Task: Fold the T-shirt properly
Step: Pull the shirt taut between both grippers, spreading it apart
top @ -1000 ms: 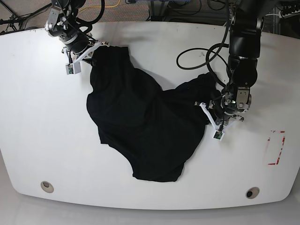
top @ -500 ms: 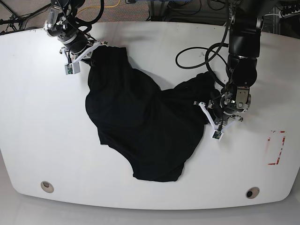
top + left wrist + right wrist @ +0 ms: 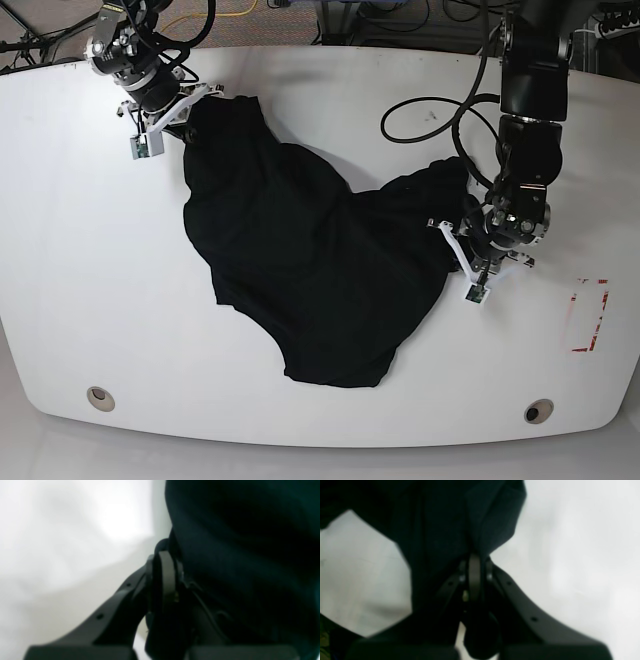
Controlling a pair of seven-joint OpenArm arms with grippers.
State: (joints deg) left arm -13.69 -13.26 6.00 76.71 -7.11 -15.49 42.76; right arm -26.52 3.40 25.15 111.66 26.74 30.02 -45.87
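Observation:
The black T-shirt [image 3: 300, 260] lies crumpled across the middle of the white table [image 3: 80, 260], stretched between both arms. My left gripper [image 3: 462, 232] stands at the shirt's right edge in the base view, shut on a bunch of its cloth. The left wrist view shows that gripper [image 3: 172, 562] pinching dark T-shirt fabric [image 3: 245, 555]. My right gripper [image 3: 190, 108] is at the far left corner of the shirt, shut on it. In the right wrist view the right gripper [image 3: 475, 557] clamps a fold of the T-shirt [image 3: 440, 522], which hangs over the table.
A black cable [image 3: 430, 120] loops on the table behind the left arm. A red-marked rectangle [image 3: 590, 315] sits near the right edge. Two round holes [image 3: 98, 398] [image 3: 538, 411] lie near the front edge. Cables and gear show beyond the far edge.
Both arms have drawn outward with the cloth held: the right one toward the far left, the left one to the right, pulling the shirt wider.

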